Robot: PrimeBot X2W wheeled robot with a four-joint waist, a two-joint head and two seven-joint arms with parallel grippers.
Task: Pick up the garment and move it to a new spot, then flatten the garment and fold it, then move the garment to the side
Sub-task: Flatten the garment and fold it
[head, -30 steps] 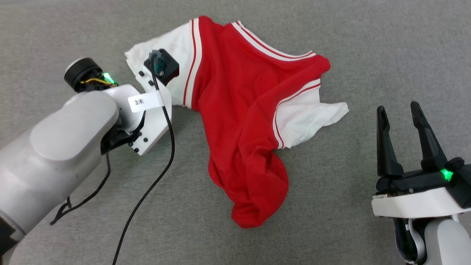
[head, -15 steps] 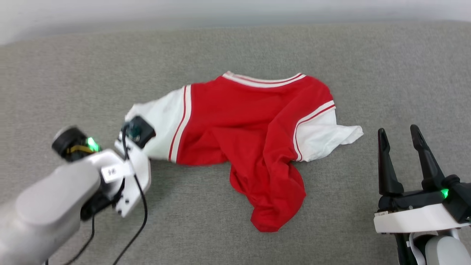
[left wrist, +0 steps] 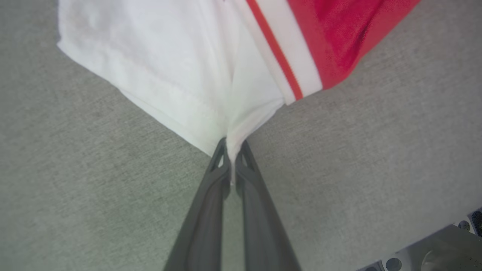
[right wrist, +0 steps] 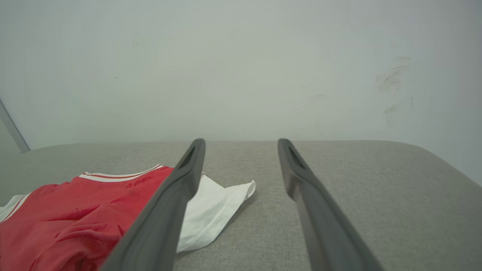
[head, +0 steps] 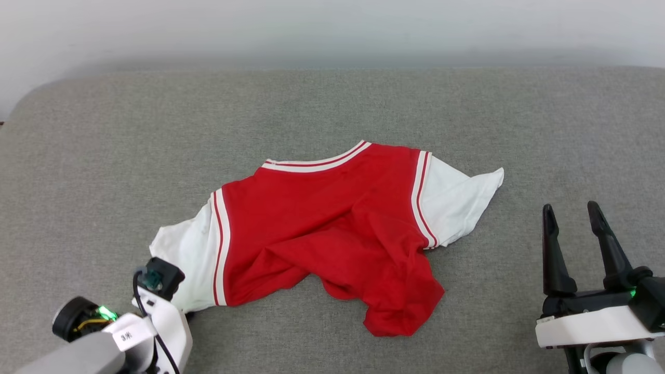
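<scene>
head: down | left wrist: close | right wrist: level | shared: garment (head: pixel 332 228)

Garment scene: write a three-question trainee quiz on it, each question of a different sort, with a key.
1. True or false: the left gripper is shut on a white sleeve of the garment.
2. The right gripper is: A) open and apart from the garment; B) shut on the red hem; C) pressing down on the collar.
3. Short answer: what colour is the surface that the garment lies on?
Key: 1 true; 2 A; 3 grey.
</scene>
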